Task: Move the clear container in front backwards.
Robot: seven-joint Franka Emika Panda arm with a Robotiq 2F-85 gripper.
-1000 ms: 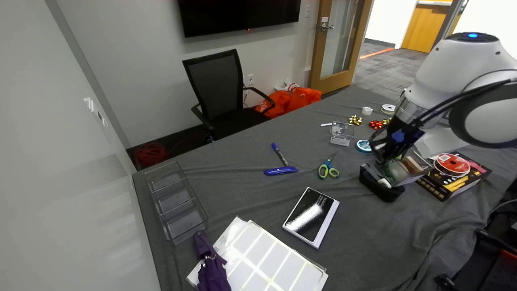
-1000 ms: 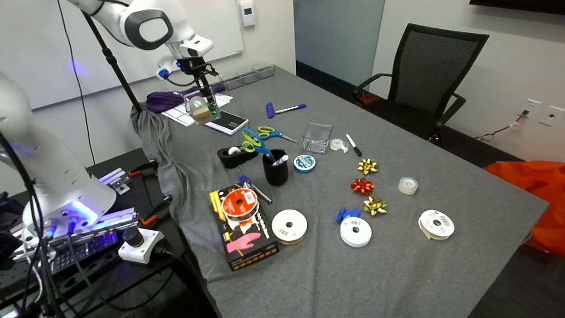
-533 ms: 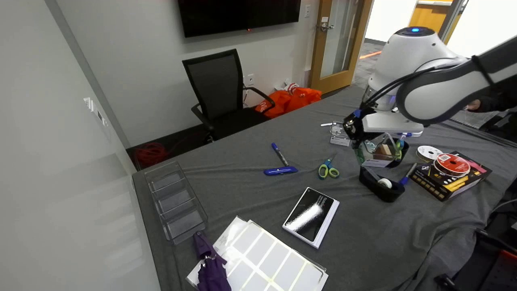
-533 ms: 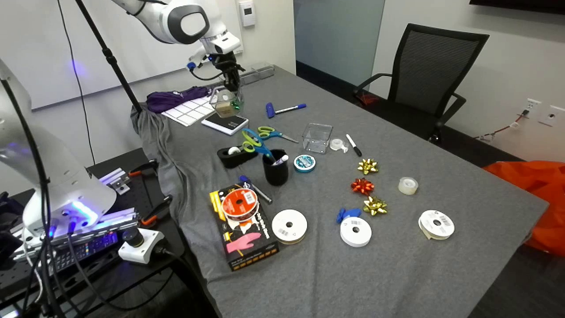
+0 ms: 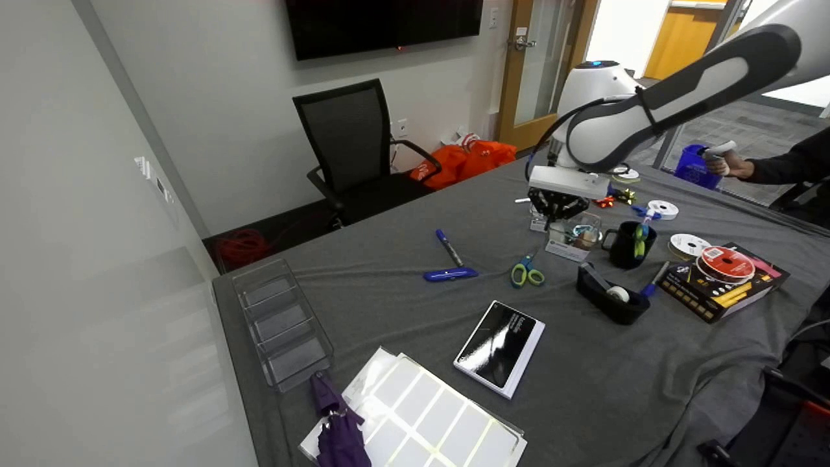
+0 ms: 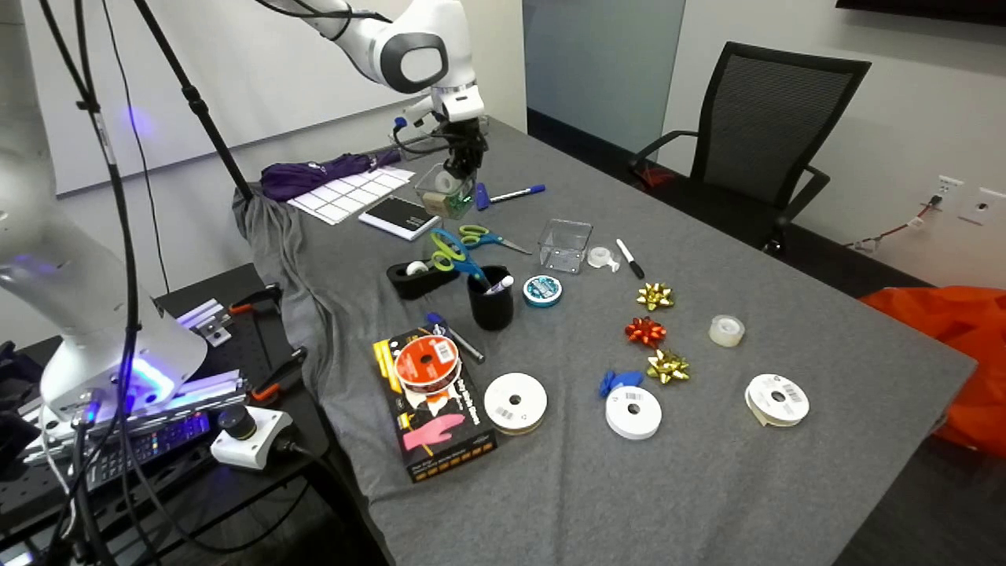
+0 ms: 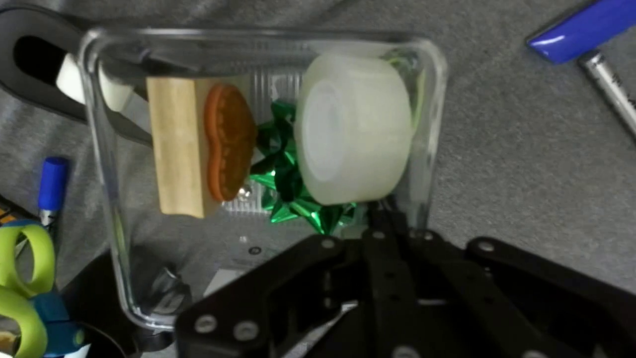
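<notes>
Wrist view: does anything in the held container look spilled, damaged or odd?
Nothing looks spilled or damaged. Slightly untidy: the tape roll sits roughly on edge, covering part of the green bow inside the clear container.

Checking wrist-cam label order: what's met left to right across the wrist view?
Blue-capped pen → wooden block → roll of tape → blue object, upper right. The middle two show inside the clear container. Overlapping things left out, such as the green bow.

Wrist view: fingers (image 7: 382, 253) partly hide clear container (image 7: 258, 33); scissors (image 7: 52, 313) cut off.
</notes>
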